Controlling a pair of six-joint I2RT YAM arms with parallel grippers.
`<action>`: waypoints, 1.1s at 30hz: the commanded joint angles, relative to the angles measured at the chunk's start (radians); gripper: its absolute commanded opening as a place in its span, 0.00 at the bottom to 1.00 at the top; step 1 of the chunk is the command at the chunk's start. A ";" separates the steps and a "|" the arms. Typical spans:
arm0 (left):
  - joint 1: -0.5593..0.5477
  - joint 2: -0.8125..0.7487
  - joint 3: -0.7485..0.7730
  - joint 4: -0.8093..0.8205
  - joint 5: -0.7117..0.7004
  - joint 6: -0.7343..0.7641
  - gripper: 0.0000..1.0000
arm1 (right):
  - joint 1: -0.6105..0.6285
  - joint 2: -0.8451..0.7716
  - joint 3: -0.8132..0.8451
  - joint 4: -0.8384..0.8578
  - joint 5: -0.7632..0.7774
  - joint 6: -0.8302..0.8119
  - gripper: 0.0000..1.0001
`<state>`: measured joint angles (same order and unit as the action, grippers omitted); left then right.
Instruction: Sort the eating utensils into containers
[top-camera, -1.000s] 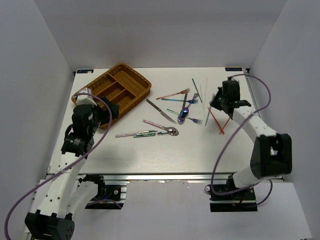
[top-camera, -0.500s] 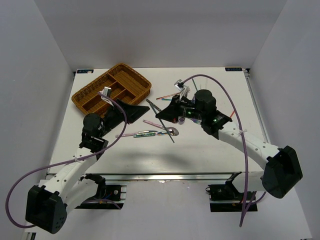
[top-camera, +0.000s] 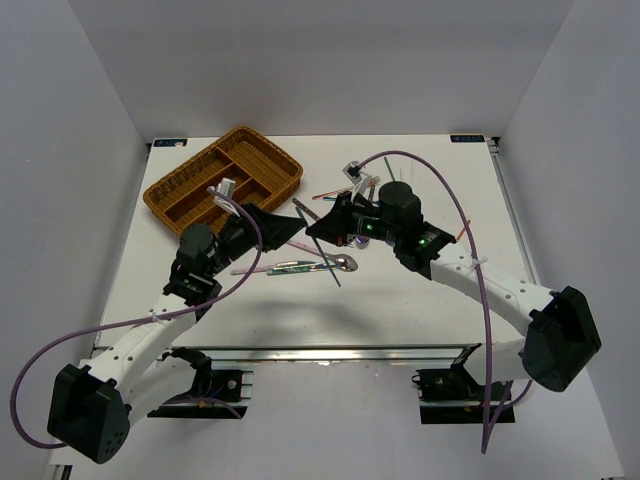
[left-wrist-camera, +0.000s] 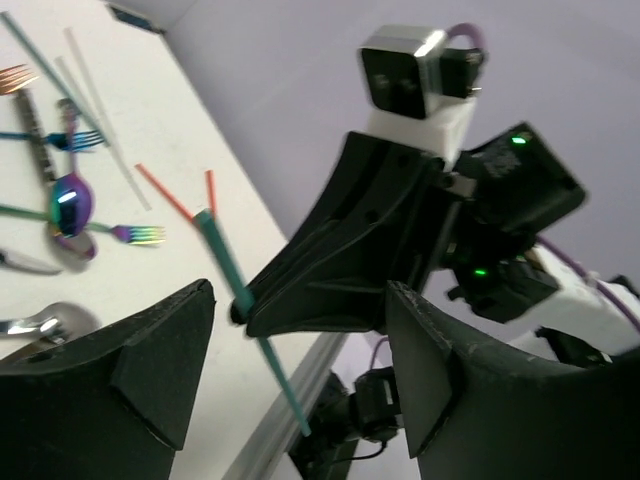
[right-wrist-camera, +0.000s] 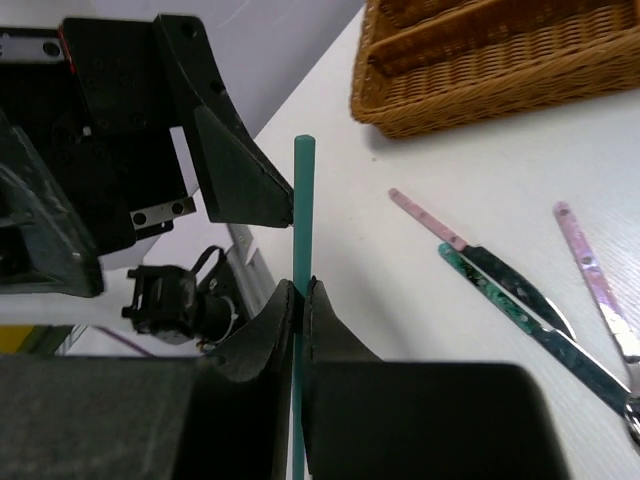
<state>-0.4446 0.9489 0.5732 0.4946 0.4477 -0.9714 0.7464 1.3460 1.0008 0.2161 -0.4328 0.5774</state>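
My right gripper (right-wrist-camera: 303, 292) is shut on a green chopstick (right-wrist-camera: 303, 190) and holds it in the air over the middle of the table. In the top view the chopstick (top-camera: 333, 272) slants down from the right gripper (top-camera: 318, 228). My left gripper (top-camera: 290, 222) faces it from the left, open; in the left wrist view the chopstick (left-wrist-camera: 228, 268) shows between the wide jaws of the left gripper (left-wrist-camera: 300, 340), apart from both. The brown wicker tray (top-camera: 190, 196) stands at the back left. More utensils lie loose: a silver spoon (top-camera: 343, 262), an iridescent spoon (left-wrist-camera: 70, 205), red chopsticks (left-wrist-camera: 165, 193).
A pink-handled knife (right-wrist-camera: 440, 235) and a green-handled utensil (right-wrist-camera: 500, 300) lie in front of the tray (right-wrist-camera: 480, 70). Forks and thin chopsticks (top-camera: 335, 190) lie partly hidden behind the right arm. The table's near edge and rail run just below both arms.
Both arms have swung in from the table's sides to meet at its middle. The right one carries the green chopstick. The left jaws have narrowed a little around it.
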 joint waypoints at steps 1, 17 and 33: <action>-0.003 -0.024 0.039 -0.100 -0.041 0.069 0.79 | 0.008 -0.053 0.041 0.003 0.129 -0.002 0.00; -0.003 0.039 0.074 -0.045 -0.060 0.065 0.43 | 0.085 -0.001 0.104 -0.018 0.032 -0.076 0.00; -0.002 0.072 0.278 -0.515 -0.510 0.186 0.00 | 0.029 -0.082 0.022 -0.150 0.406 -0.074 0.77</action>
<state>-0.4507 0.9977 0.7109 0.1810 0.1684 -0.8707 0.8143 1.3331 1.0393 0.1333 -0.2356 0.5003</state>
